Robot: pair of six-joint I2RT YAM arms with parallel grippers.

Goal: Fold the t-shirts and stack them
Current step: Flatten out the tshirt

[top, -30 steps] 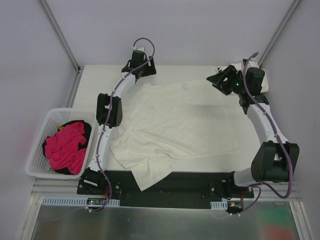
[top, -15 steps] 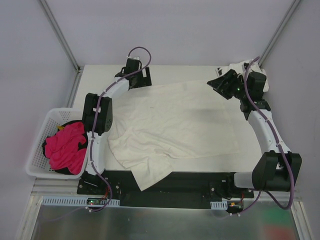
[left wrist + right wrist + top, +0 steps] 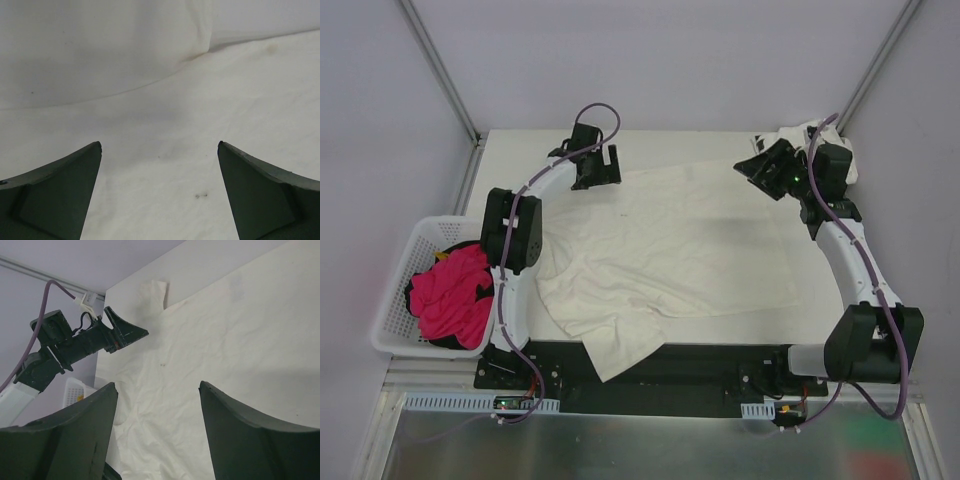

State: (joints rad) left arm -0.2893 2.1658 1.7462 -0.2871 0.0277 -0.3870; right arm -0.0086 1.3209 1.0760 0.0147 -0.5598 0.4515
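Note:
A large cream-white t-shirt (image 3: 670, 245) lies spread and wrinkled over the table, one part hanging off the near edge. It fills most of the left wrist view (image 3: 165, 115) and part of the right wrist view (image 3: 215, 350). My left gripper (image 3: 599, 172) hovers open over the shirt's far-left edge, nothing between its fingers (image 3: 159, 145). My right gripper (image 3: 761, 170) hangs open above the far-right edge, holding nothing (image 3: 158, 385). A second white t-shirt with black marks (image 3: 792, 132) lies bunched at the far right corner, partly hidden by the right arm.
A white basket (image 3: 392, 305) with pink cloth (image 3: 450, 295) stands off the table's left side. The left gripper (image 3: 100, 337) shows in the right wrist view. Bare tabletop (image 3: 100, 45) lies beyond the shirt's far edge. Frame posts rise at both back corners.
The left gripper's jaws widened and it came nearer, over the shirt's far-left edge, while its elbow swung left. The right gripper barely moved.

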